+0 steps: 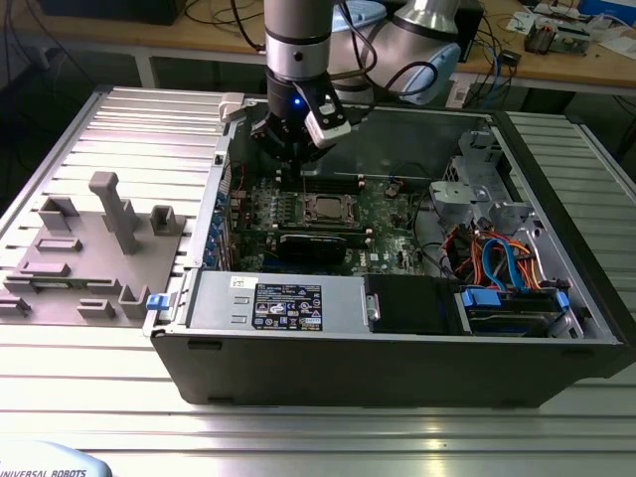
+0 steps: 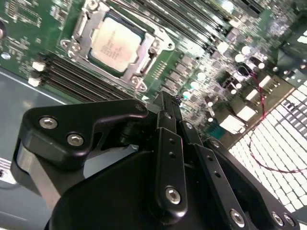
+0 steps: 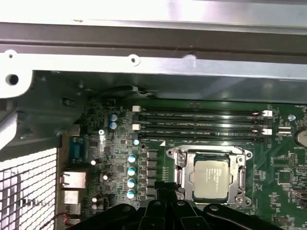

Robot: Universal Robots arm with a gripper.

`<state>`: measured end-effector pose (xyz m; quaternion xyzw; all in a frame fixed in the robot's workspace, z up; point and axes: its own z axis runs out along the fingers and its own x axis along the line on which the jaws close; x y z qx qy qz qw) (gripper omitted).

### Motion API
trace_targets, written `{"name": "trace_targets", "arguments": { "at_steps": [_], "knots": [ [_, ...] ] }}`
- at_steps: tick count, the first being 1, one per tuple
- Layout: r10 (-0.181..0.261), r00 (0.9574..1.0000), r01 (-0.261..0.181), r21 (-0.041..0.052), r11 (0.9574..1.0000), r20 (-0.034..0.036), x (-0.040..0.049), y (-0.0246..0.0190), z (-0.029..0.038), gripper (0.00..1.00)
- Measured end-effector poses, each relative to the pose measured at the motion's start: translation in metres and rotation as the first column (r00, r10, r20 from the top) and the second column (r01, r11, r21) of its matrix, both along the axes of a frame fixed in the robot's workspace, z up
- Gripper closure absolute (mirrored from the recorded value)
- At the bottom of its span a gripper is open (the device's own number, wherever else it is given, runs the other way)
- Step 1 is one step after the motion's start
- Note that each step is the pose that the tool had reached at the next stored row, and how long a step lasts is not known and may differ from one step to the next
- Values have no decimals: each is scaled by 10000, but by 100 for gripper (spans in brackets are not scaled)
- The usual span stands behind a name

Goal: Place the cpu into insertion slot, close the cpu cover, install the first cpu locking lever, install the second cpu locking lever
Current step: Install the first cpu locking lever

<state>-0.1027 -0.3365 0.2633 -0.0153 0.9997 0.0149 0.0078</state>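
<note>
One arm is all we are working with: its empty pincer (image 2: 165,103), fingers pressed together, is hovering beside the cpu (image 3: 212,178) already sitting in the insertion slot (image 3: 182,165) under the cpu cover (image 3: 240,179), so we are judging the locking levers the step in hand.

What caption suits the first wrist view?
The cpu sits in its silvery socket frame on the green motherboard.

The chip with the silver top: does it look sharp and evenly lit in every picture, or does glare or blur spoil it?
In the first wrist view the cpu looks fairly crisp, evenly lit and dull grey. In the second wrist view it appears paler, washed by a soft sheen, while the black gripper up close looks sharp. In the exterior view it is small, with no clear glare.
</note>
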Motion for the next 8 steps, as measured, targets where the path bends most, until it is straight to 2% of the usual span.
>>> {"name": "trace_targets", "arguments": {
  "at_steps": [2, 5, 8],
  "knots": [
    [0, 10000, 0, 15, 10000, 1, -10, 13, -1, 89],
    [0, 10000, 0, 20, 10000, 1, -11, 68, -5, 89],
    [4, 10000, -4, 23, 10000, 1, -10, 155, -12, 89]
  ]
}}
